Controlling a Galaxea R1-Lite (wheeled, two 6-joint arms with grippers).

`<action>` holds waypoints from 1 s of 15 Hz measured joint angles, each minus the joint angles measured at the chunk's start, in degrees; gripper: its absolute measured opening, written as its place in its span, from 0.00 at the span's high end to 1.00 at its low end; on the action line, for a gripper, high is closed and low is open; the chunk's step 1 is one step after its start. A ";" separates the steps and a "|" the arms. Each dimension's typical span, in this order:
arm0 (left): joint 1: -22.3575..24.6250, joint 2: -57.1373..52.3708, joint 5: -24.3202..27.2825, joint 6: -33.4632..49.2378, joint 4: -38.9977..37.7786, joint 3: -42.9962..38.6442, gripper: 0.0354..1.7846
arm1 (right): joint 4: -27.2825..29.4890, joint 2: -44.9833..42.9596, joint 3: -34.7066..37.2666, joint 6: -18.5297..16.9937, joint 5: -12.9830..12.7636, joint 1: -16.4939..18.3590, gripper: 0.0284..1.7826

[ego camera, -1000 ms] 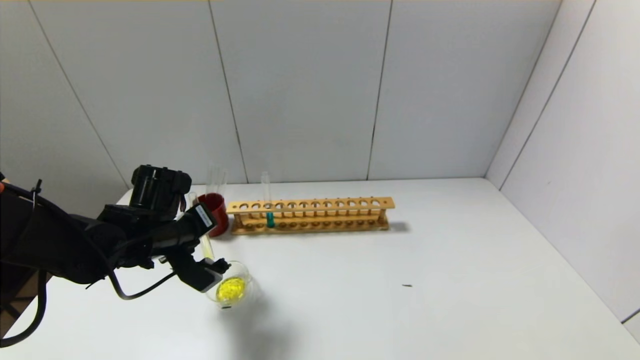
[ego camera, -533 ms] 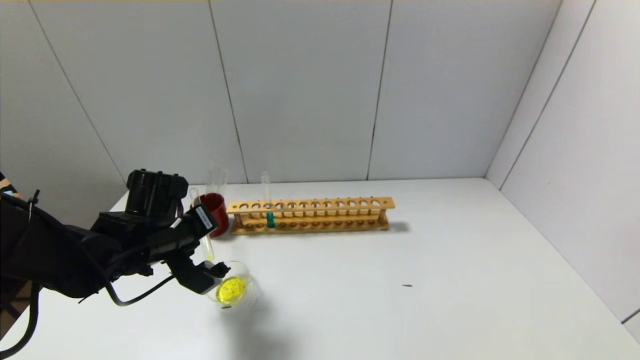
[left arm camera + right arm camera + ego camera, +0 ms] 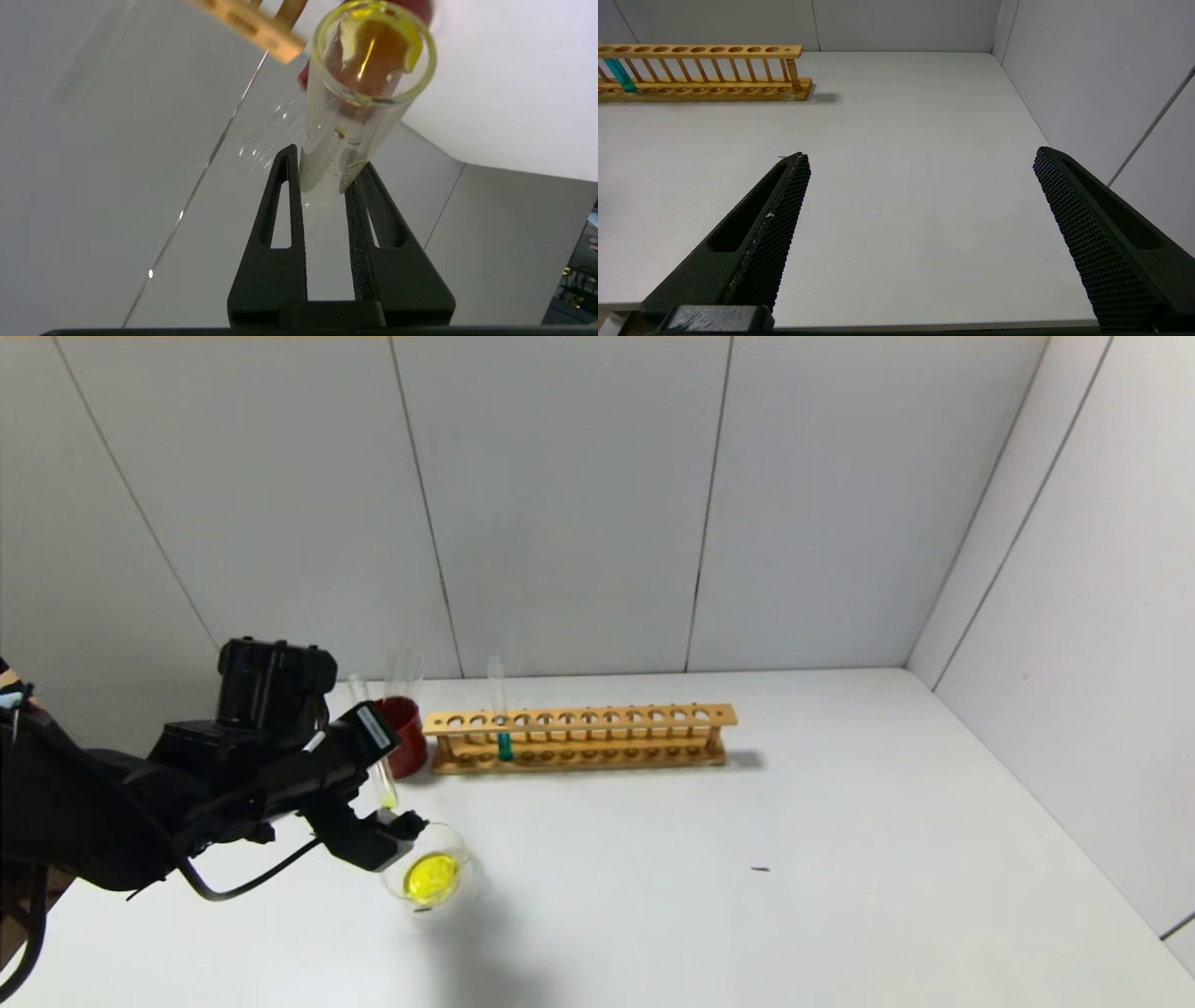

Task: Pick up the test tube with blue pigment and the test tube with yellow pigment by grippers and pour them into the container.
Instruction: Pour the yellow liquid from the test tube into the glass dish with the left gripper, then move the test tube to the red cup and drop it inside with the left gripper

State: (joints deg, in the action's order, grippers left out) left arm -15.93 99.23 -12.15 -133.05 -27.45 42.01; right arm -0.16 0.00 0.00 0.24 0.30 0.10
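Note:
My left gripper (image 3: 376, 754) is shut on the test tube with yellow pigment (image 3: 383, 782), held steeply tilted, mouth down, above and just behind the container (image 3: 463, 851). The container, a clear glass dish, holds a pool of yellow liquid. In the left wrist view the fingers (image 3: 289, 186) clamp the tube (image 3: 359, 107), which is nearly drained, with yellow film at its mouth. The test tube with blue pigment (image 3: 504, 742) stands in the wooden rack (image 3: 579, 717); it also shows in the right wrist view (image 3: 619, 74). My right gripper (image 3: 922, 155) is open over bare table near the front edge.
A dark red cup (image 3: 403, 737) with colourless tubes stands left of the rack, close behind my left gripper. The rack (image 3: 714, 49) runs along the back of the white table (image 3: 747, 821). Walls close the back and right side. A small dark speck (image 3: 761, 869) lies mid-table.
My left arm has risen slightly, keeping the tube's mouth near the dish. The yellow pool stays in the dish. Nothing else moved.

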 joint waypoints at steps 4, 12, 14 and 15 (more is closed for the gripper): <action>1.80 -5.79 -2.91 18.22 0.48 1.27 0.84 | 0.00 0.00 0.00 0.00 0.00 0.00 0.02; 3.62 -12.96 -5.60 84.63 9.55 5.06 0.84 | 0.00 0.00 0.00 -0.02 0.02 0.00 0.02; 4.30 -12.80 2.23 99.80 9.73 7.96 0.84 | 0.00 0.00 0.00 -0.02 0.00 0.00 0.02; 5.13 -12.32 5.57 106.01 9.68 10.11 0.84 | 0.02 0.00 0.00 0.00 0.02 0.00 0.02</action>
State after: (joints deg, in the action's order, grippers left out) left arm -10.80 86.91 -6.58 -27.04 -17.77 52.11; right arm -0.13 0.00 0.00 0.24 0.33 0.10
